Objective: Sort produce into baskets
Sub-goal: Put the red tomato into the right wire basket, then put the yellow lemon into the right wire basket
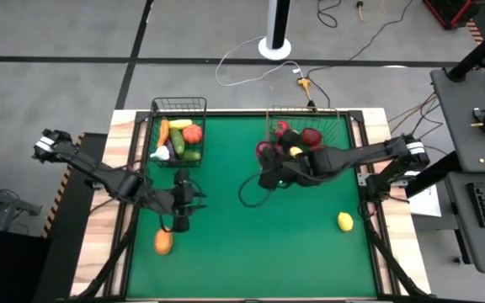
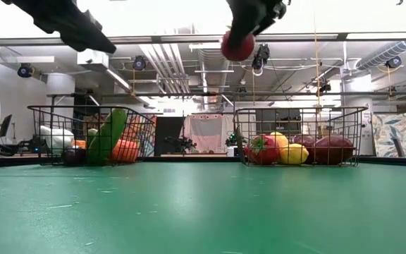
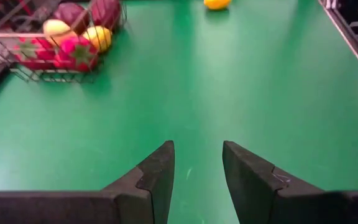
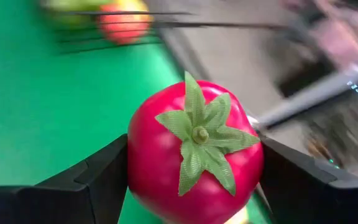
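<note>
My right gripper (image 1: 268, 158) is shut on a red tomato (image 4: 194, 158) with a green leafy cap, high above the table at the left edge of the wider basket (image 1: 335, 118). It also shows in the low view (image 2: 238, 46). That basket holds red, dark red and yellow produce. The narrower black basket (image 1: 179, 103) holds a cucumber, carrot, garlic and other vegetables. My left gripper (image 1: 181, 220) is open and empty over the green mat. An orange fruit (image 1: 163, 242) lies near it. A yellow lemon (image 1: 344, 221) lies at the right. My right gripper pinches the tomato by its two opposite sides (image 4: 135, 168) between its two fingers (image 4: 101, 177). The green cap (image 4: 199, 134) faces back toward the wrist. The tomato is lifted clear, well above the table and the basket rims.
The green mat (image 1: 259, 252) lies open between the two baskets and toward the near edge. Wooden strips border the mat at left and right. The lemon (image 3: 217, 4) and the wider basket (image 3: 17, 68) show ahead of my left gripper (image 3: 197, 174).
</note>
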